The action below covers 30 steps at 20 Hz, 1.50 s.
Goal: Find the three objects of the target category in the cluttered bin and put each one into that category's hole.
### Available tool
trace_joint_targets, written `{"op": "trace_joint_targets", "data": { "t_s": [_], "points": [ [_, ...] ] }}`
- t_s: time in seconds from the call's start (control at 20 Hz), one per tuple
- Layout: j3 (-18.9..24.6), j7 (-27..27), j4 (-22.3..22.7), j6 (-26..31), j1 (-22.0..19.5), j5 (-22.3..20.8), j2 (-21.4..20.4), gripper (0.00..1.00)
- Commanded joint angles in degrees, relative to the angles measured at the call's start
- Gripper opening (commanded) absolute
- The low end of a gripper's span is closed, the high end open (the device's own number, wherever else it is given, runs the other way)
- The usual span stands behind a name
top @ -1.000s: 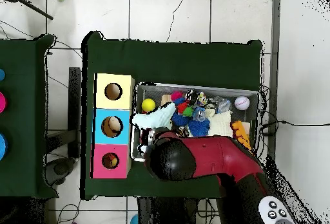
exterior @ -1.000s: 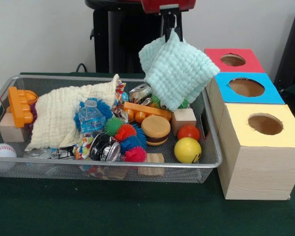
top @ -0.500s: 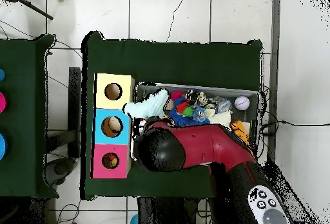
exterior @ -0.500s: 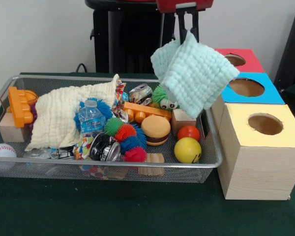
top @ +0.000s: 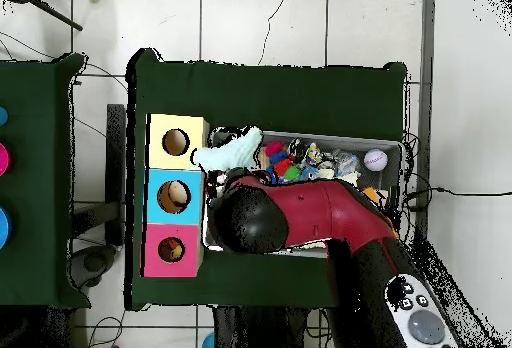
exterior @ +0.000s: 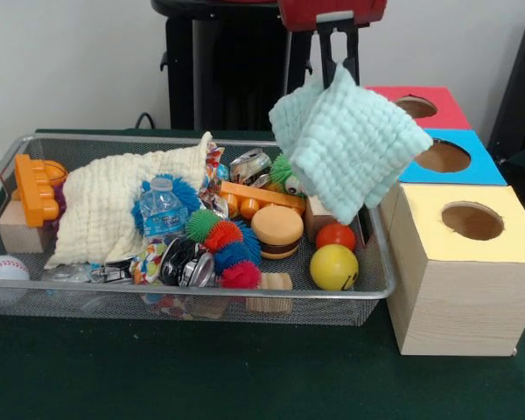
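A: Item in hand: mint washcloth, pinched at its top corner by the gripper, jaws closed on the fold. Hanging clear of everything, over the bin's end nearest the boxes, lower corner overlapping the blue box in the front view.

B: Advice for the step?

A: Carry higher before crossing the wire rim (a dragging corner could snag). Centre over the chosen hole, lower until the loose corner enters, then release. Limp cloth, likely to drape over the edge rather than drop through. Which hole belongs to cloths: cannot tell.

B: Containers?

A: Three wooden boxes in a row beside the bin, one round hole each: red box, blue box, yellow box. Something pale visible inside the blue hole from overhead, and a light speck in the red; yellow looks dark.

B: And the bin?

A: Wire bin, crowded. Cream cloth draped across the middle, orange block and wooden block at one end, baseball in the corner. Water bottle, spiky balls, toy burger, yellow ball, red ball, crushed can.
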Motion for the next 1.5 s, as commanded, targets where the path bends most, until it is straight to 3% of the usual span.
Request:
{"op": "trace_joint_targets", "data": {
  "t_s": [0.05,0.6,0.7,1.0,1.5],
  "points": [
    [0.2,-2.0,-3.2,-2.4,-1.4,-3.4,1.7,1.00],
    [1.6,-3.7,-2.9,-3.8,-2.8,-5.6,2.5,1.00],
    [2.4,-5.8,-2.5,-2.0,-3.6,-6.2,2.1,1.00],
    [5.8,-12.4,0.5,-1.8,-9.9,-9.9,1.8,1.00],
    [11.7,-18.9,0.6,-0.4,-17.6,-18.3,5.0,1.00]
  ]
}}
